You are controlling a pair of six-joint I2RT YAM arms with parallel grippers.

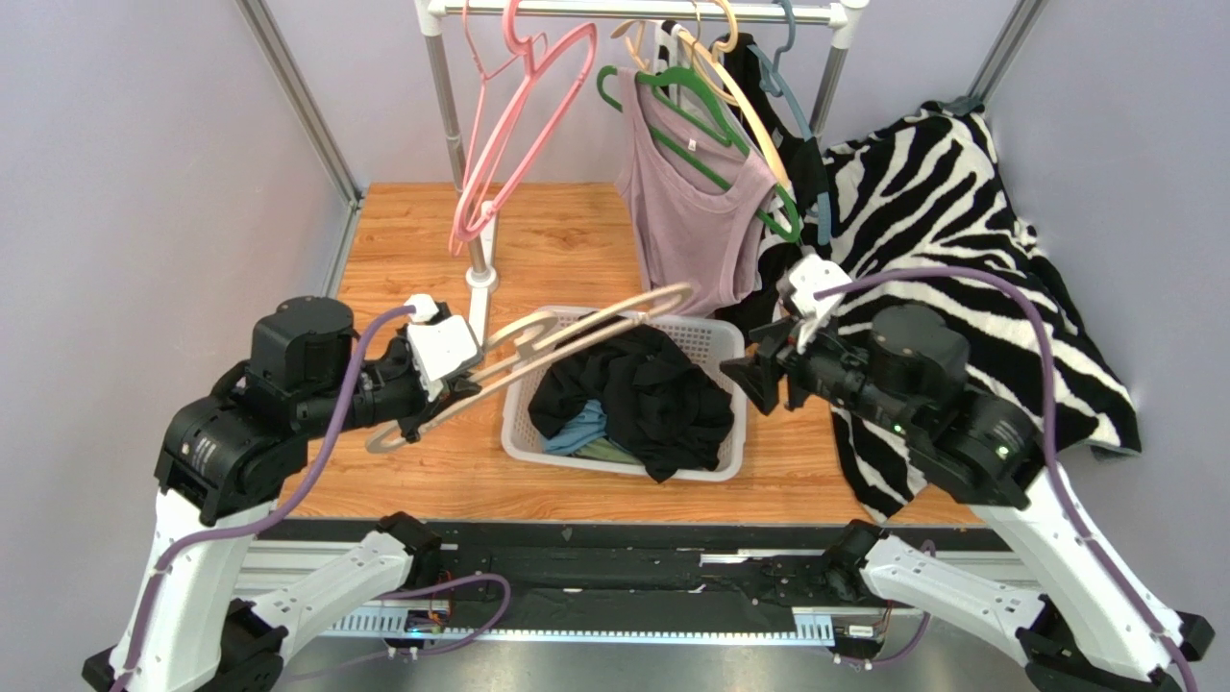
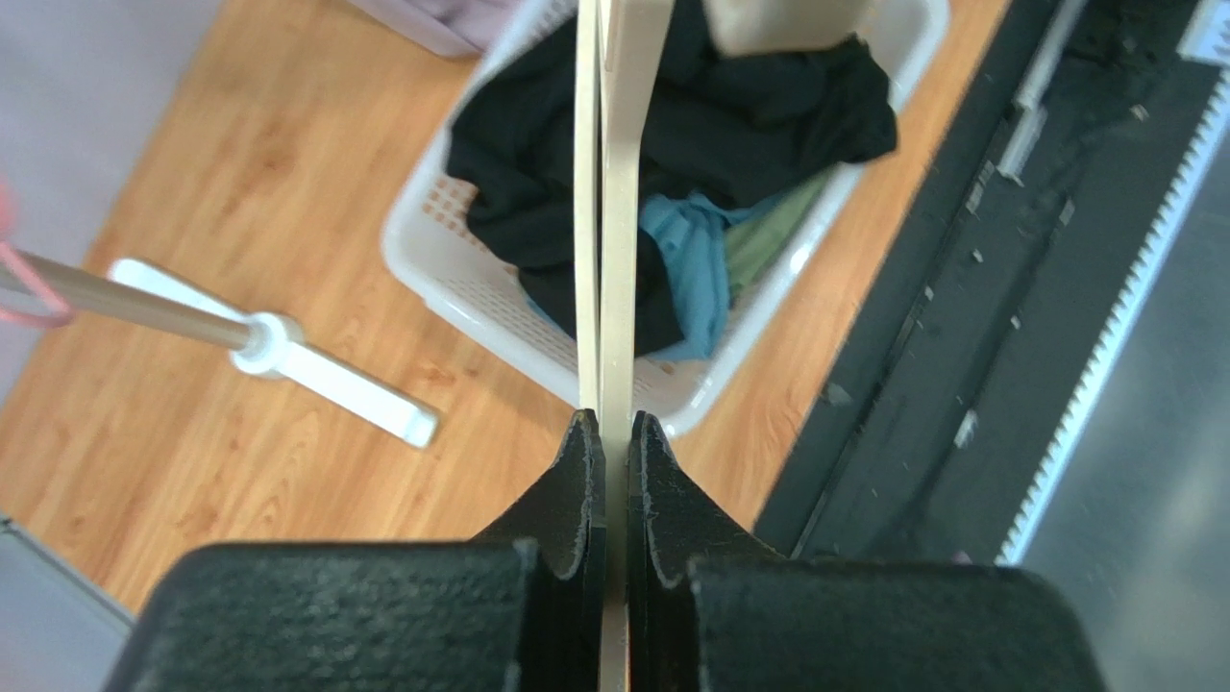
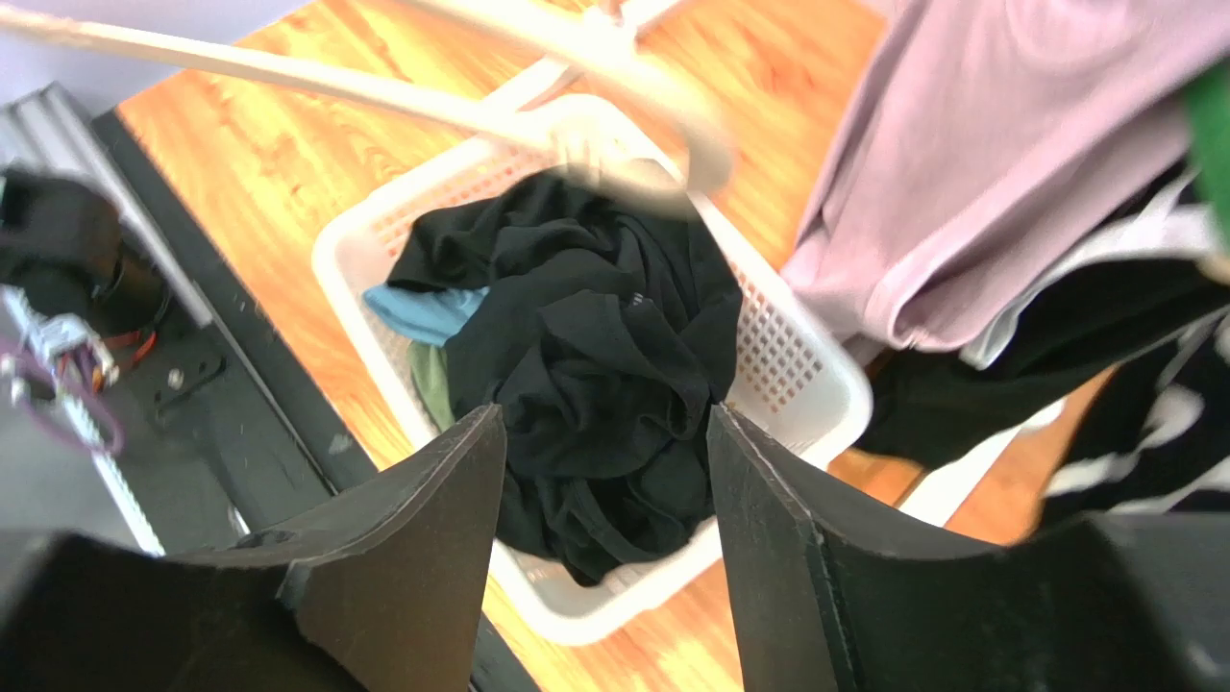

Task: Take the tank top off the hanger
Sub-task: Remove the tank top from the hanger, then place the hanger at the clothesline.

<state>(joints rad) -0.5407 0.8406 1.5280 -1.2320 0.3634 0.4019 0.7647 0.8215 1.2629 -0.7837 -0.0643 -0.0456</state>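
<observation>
Left pincer clamped tight on the lower bar of an empty beige hanger, which is tilted over the white basket. Black tank top off the hanger, crumpled in the basket on top of blue and green cloth. Right pincer apart, holding nothing, at the basket's right rim. Basket sits on the wooden desk.

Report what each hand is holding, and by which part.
Left hand clamps the beige hanger, its two thin bars pinched between the fingers to one side of the hook. Right hand is open and holds nothing.
</observation>
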